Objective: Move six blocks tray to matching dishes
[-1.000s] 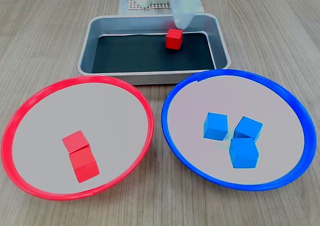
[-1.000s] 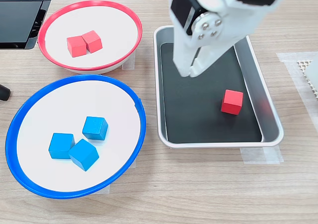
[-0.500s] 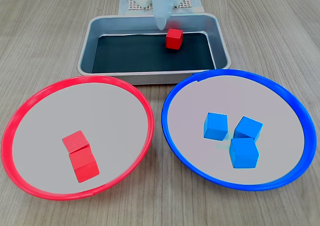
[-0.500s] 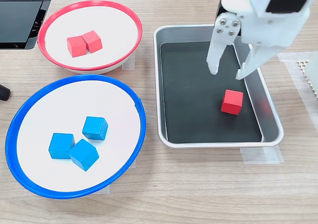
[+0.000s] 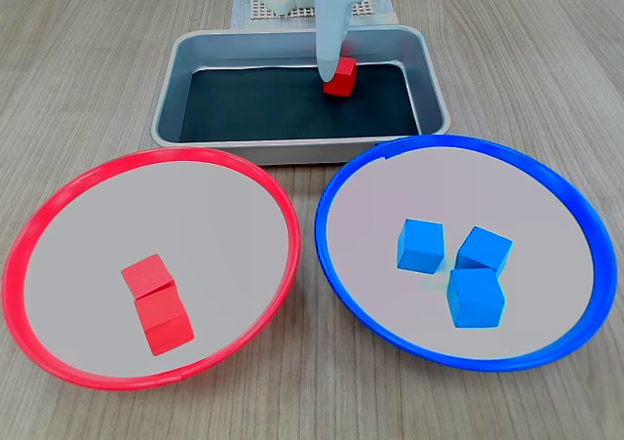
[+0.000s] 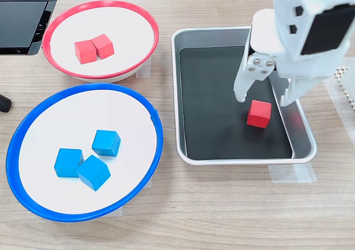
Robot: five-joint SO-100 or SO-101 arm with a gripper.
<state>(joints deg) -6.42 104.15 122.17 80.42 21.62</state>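
One red block (image 5: 339,77) (image 6: 259,113) lies in the metal tray (image 5: 253,99) (image 6: 211,95). My gripper (image 5: 330,67) (image 6: 264,96) is open, low over the tray, with one white finger on each side of this block in a fixed view. Whether the fingers touch it I cannot tell. The red-rimmed dish (image 5: 195,216) (image 6: 122,28) holds two red blocks (image 5: 156,303) (image 6: 93,48) side by side. Three blue blocks (image 5: 458,264) (image 6: 89,158) sit clustered in the blue-rimmed dish (image 5: 507,196) (image 6: 72,117).
The two dishes stand close together, right beside the tray. A white perforated mat (image 5: 283,11) (image 6: 345,78) lies behind the tray by the arm's base. A black device (image 6: 22,11) sits at the table corner beyond the red dish. Tape (image 6: 291,173) holds the tray's corner.
The open gripper has swung across the tray toward the red block and dropped lower, so its fingers now stand on either side of it. No block has moved.
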